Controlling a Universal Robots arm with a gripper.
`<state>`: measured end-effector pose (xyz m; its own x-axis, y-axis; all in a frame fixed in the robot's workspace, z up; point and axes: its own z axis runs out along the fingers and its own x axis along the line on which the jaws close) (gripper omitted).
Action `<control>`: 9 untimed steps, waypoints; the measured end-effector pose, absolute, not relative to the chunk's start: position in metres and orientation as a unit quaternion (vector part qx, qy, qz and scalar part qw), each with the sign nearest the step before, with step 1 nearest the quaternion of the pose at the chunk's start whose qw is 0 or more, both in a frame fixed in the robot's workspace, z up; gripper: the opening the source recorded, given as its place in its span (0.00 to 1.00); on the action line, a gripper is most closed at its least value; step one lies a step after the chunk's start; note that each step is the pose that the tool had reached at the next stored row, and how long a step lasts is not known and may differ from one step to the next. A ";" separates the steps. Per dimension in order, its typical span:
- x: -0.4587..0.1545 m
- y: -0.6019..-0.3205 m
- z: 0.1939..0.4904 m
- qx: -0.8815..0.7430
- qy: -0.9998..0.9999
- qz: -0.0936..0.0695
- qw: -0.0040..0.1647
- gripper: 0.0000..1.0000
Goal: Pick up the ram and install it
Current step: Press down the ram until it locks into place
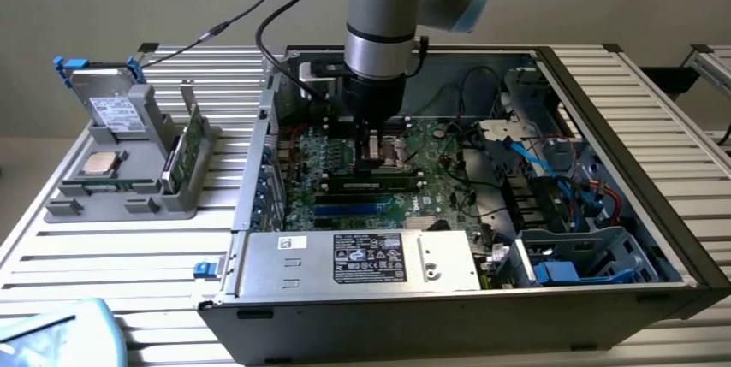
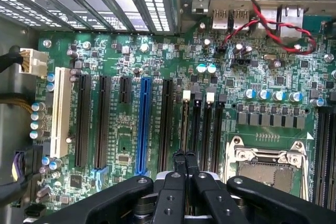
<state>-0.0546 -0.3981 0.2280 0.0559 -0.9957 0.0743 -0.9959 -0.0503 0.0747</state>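
Closest of all, the claw (image 2: 185,157) is seen with its two black fingers (image 2: 179,164) pressed together, and nothing is held between them. The ram (image 1: 368,185) is stood on its edge in a slot on the green board (image 1: 440,162). The claw is hung just above the ram; whether they touch cannot be told. A blue slot (image 2: 142,124) is seen close by. The board is laid inside the open case (image 1: 639,127). Outside the case, a silver chip (image 1: 101,162) is kept in a gray holder (image 1: 137,196) on the table (image 1: 68,256).
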 end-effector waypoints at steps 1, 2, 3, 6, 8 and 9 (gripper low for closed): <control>-0.055 -0.398 0.227 0.725 -0.687 0.001 0.053 0.10; -0.055 -0.398 0.226 0.725 -0.687 0.001 0.053 0.10; -0.055 -0.398 0.226 0.725 -0.687 0.001 0.053 0.10; -0.055 -0.398 0.225 0.724 -0.687 0.002 0.054 0.10; -0.055 -0.398 0.229 0.724 -0.687 0.001 0.054 0.10; -0.055 -0.398 0.234 0.724 -0.687 0.001 0.054 0.10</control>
